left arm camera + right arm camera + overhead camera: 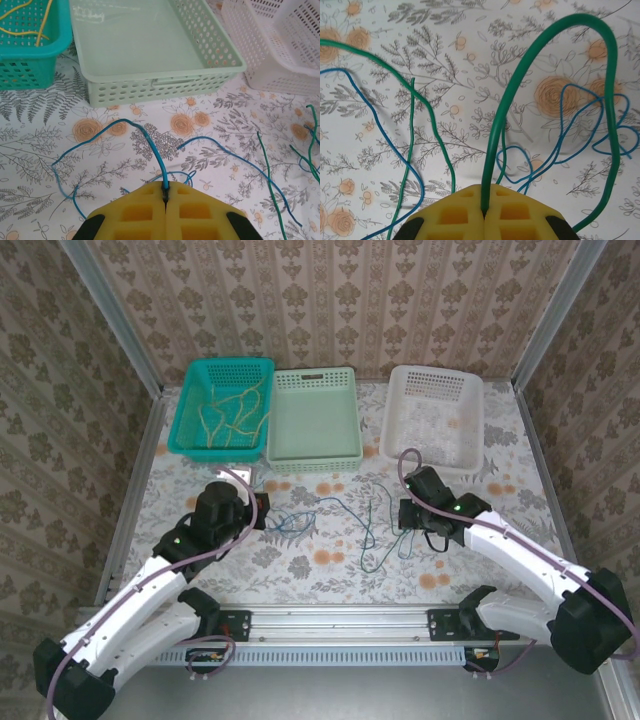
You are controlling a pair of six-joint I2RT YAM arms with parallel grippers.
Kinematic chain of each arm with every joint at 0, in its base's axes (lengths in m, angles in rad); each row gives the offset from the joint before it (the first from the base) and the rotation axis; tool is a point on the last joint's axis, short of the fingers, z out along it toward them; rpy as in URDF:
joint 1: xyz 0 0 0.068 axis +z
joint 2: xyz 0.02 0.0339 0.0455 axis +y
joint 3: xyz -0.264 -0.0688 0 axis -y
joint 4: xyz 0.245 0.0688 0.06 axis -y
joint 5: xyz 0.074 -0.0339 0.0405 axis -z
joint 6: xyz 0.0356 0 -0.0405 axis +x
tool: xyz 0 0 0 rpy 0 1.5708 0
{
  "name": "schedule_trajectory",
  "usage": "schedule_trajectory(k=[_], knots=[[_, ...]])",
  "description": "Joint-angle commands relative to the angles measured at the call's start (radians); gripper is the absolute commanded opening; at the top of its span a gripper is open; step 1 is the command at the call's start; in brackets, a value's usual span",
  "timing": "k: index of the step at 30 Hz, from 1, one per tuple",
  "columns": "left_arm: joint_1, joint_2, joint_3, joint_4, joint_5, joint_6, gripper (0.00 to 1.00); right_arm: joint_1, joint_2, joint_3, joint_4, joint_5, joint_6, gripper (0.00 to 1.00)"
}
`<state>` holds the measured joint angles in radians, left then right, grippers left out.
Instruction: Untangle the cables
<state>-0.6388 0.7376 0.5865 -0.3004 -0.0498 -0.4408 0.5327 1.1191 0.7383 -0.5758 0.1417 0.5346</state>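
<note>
While I grip one colour per side, the two can be drawn apart.
Left jaws pinch blue cable [155, 155] at their tips; right jaws pinch green cable [491, 145], looping ahead.

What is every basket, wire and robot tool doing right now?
Left tool: shut, pinching the blue cable.
Right tool: shut, pinching the green cable.
Blue cable: arched up at the pinch, rest lying on the table.
Green cable: standing in a tall loop.
Yellow cables: lying in the teal basket.
Teal basket: upright, holding cables.
Mint basket: upright, empty.
White basket: looks empty.
</note>
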Motion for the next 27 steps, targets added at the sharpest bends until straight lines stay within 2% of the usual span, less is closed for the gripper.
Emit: schedule_trajectory(k=[1,3,4,5,6,7,8,10,15,21,27], knots=[[0.007,-0.009,0.019,-0.006,0.031,0.023,0.00,-0.002,0.030,-0.026,0.033,-0.068,0.016,0.00],[0.007,-0.005,0.030,-0.004,0.043,0.024,0.00,0.000,0.048,-0.028,0.033,-0.074,0.018,0.00],[0.007,-0.003,0.034,-0.003,0.049,0.023,0.00,0.000,0.056,-0.030,0.033,-0.073,0.018,0.07],[0.008,-0.001,0.038,-0.001,0.053,0.021,0.00,0.000,0.064,-0.029,0.033,-0.073,0.018,0.20],[0.007,-0.001,0.039,0.004,0.062,0.019,0.00,0.000,0.072,-0.026,0.033,-0.079,0.011,0.42],[0.005,0.001,0.044,0.009,0.069,0.017,0.00,0.001,0.079,-0.020,0.033,-0.083,0.005,0.59],[0.006,0.003,0.047,0.012,0.076,0.015,0.00,0.004,0.082,-0.013,0.030,-0.086,0.003,0.62],[0.003,0.006,0.057,0.016,0.082,0.009,0.00,0.013,0.076,0.000,0.023,-0.101,-0.014,0.63],[0.002,-0.002,0.080,0.022,0.090,-0.028,0.00,0.021,0.055,0.024,0.001,-0.121,-0.037,0.74],[0.002,-0.014,0.160,-0.010,0.118,-0.061,0.00,0.049,0.017,0.029,-0.017,-0.119,-0.039,0.75],[-0.011,-0.008,0.229,-0.037,0.143,-0.095,0.00,0.121,0.000,0.025,-0.005,-0.068,-0.047,0.74]])
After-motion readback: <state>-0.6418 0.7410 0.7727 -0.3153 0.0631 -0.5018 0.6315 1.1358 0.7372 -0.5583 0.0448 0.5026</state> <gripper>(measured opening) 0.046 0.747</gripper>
